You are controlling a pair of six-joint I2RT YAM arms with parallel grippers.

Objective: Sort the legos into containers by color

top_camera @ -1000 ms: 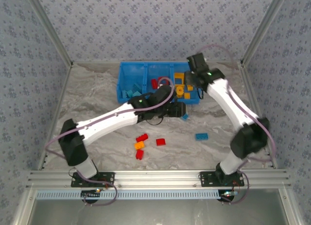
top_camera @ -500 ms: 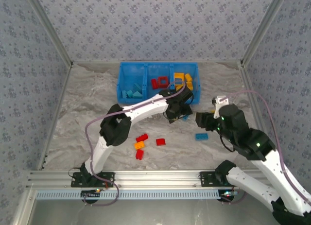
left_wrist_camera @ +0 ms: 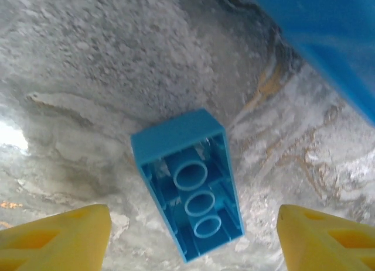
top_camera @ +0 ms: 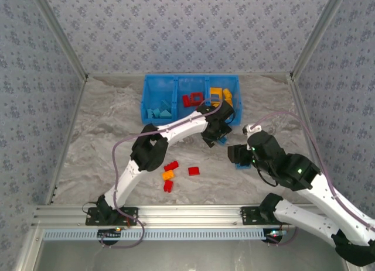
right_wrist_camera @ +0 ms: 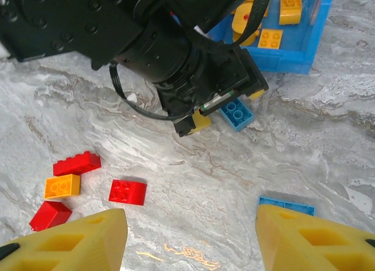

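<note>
Right gripper (right_wrist_camera: 190, 239) has swung from bin (top_camera: 143, 104) down over blue brick (right_wrist_camera: 286, 204) mid-table, jaws spread. Left gripper (left_wrist_camera: 190, 242), also spread, straddles upturned brick (left_wrist_camera: 188, 212); both picks pending.

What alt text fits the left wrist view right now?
A light blue brick lies on the grey marbled table, its hollow underside with three round tubes facing the camera, between the open jaws of the left gripper and touching neither. The blue bin cuts across the top right corner.

Blue lego (left_wrist_camera: 190, 192) upturned, seemingly beside bin (left_wrist_camera: 328, 25).
</note>
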